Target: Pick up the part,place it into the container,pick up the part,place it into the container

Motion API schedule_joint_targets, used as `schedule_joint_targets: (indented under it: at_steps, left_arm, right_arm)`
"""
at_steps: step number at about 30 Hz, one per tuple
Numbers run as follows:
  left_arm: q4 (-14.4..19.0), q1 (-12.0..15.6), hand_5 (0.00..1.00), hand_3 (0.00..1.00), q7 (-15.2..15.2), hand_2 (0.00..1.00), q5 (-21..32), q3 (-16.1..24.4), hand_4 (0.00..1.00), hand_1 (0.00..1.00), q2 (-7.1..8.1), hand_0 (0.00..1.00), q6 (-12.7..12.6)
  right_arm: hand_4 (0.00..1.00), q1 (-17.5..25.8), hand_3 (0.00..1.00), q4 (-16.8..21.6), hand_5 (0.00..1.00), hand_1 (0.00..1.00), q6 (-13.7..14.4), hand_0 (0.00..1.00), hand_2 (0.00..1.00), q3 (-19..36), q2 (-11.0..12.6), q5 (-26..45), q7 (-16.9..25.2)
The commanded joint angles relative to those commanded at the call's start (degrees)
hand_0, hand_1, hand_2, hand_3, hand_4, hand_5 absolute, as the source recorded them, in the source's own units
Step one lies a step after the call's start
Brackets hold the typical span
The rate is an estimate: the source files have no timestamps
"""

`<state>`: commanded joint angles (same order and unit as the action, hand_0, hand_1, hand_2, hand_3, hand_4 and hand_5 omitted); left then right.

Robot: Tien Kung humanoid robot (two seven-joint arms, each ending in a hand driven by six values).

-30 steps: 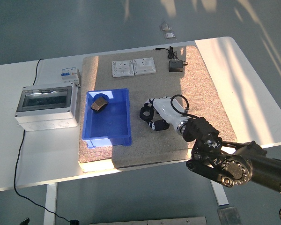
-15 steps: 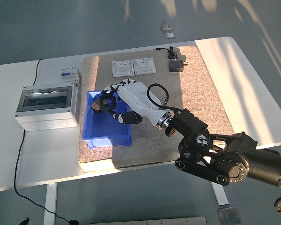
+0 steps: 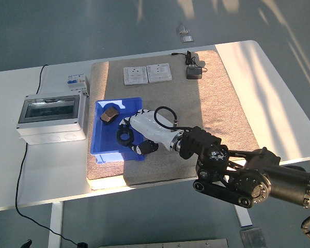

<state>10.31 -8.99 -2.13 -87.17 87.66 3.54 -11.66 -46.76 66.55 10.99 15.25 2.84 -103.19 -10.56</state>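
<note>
A small dark part (image 3: pixel 109 114), brownish grey and roughly blocky with rounded corners, lies on the floor of the blue container (image 3: pixel 104 150), in its far left corner near the back wall. It rests flat, slightly turned against the container's edges. The container is an open rectangular plastic bin with upright walls and a thicker rim, sitting on the left part of a beige mat (image 3: pixel 222 108) on the tabletop (image 3: pixel 46 170), its long side running away from the near edge. Whether a second part lies inside cannot be told.

blue container (image 3: pixel 104 153), brown part (image 3: pixel 110 114), white hand (image 3: pixel 135 135)
</note>
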Motion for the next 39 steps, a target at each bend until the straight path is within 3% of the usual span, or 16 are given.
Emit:
schedule_joint_targets:
  at_steps: [5, 6, 11, 12, 39]
  left_arm:
    - [0.0, -0.1, 0.691, 0.593, -0.1, 0.698, 0.3, -0.1, 0.603, 0.658, 0.02, 0.665, 0.0]
    - [0.0, -0.1, 0.686, 0.591, -0.1, 0.698, 0.3, -0.2, 0.603, 0.658, 0.02, 0.665, 0.0]
    - [0.0, -0.2, 0.686, 0.591, -0.2, 0.698, 0.3, -0.1, 0.603, 0.658, 0.02, 0.665, 0.0]
    - [0.0, -0.2, 0.674, 0.592, -0.3, 0.698, 0.3, -0.1, 0.608, 0.658, 0.02, 0.665, 0.0]
    - [0.0, 0.0, 0.643, 0.583, -0.5, 0.698, 0.4, 0.0, 0.6, 0.658, 0.17, 0.665, 0.0]
  right_arm:
    - [0.518, 0.0, 0.741, 0.0, 0.248, 0.841, -0.4, 0.996, 0.836, 0.0, -0.1, 0.3, 0.0]
    - [0.509, 0.0, 0.853, 0.0, 0.249, 0.859, -0.3, 0.998, 0.861, 0.1, -0.1, 0.4, 0.1]
    - [0.509, 0.1, 0.853, -0.7, 0.249, 0.859, 0.6, 0.998, 0.861, -0.1, -0.1, 2.5, 1.1]
    - [0.5, 0.1, 0.998, -0.8, 0.238, 0.867, 0.7, 0.998, 0.888, -0.1, -0.1, 2.9, 1.2]
    - [0.487, 0.1, 0.998, -2.7, 0.211, 0.884, 1.7, 0.998, 0.927, -1.1, 0.0, 9.4, 2.9]
